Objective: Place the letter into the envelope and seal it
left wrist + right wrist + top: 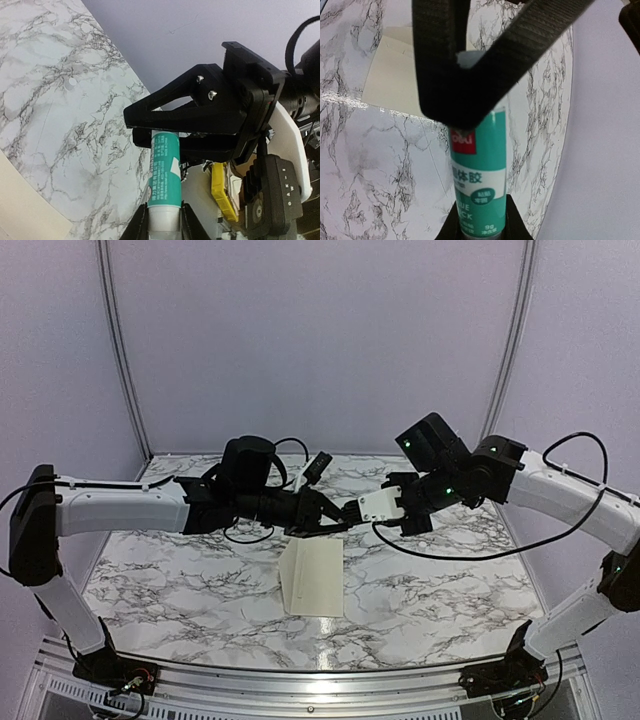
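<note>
Envelope (313, 578) on the counter (180, 580), letter unseen — likely inside. Sealing remains — left jaws and right jaws both clamp the glue stick (477, 165).

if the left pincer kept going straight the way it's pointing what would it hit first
The right pincer: it faces the left pincer head-on, gripping the far end of the teal-and-white plastic glue stick that both hold.

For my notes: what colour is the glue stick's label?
The glue stick is teal green with a white band; right wrist view shows it best.
</note>
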`<state>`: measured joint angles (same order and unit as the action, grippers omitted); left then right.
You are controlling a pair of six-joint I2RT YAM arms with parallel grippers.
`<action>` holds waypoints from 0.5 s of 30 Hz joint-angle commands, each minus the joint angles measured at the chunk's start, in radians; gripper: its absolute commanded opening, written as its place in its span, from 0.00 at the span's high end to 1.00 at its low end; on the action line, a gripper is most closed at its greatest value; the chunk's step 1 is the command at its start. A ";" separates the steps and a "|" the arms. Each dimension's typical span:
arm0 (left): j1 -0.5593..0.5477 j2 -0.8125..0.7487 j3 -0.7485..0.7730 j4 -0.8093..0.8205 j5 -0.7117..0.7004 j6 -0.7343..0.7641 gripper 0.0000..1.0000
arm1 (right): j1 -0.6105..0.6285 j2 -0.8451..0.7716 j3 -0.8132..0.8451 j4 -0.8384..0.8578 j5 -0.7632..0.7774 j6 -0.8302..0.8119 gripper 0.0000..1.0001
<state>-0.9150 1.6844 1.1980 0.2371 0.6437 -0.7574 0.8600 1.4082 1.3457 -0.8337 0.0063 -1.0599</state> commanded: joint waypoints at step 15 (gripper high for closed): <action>-0.015 -0.306 -0.142 0.137 -0.444 0.436 0.49 | -0.224 0.058 0.098 0.149 -0.509 0.431 0.94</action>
<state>-0.9142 1.4105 1.1145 0.2623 0.2916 -0.4236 0.6685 1.4643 1.3930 -0.7551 -0.3199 -0.7700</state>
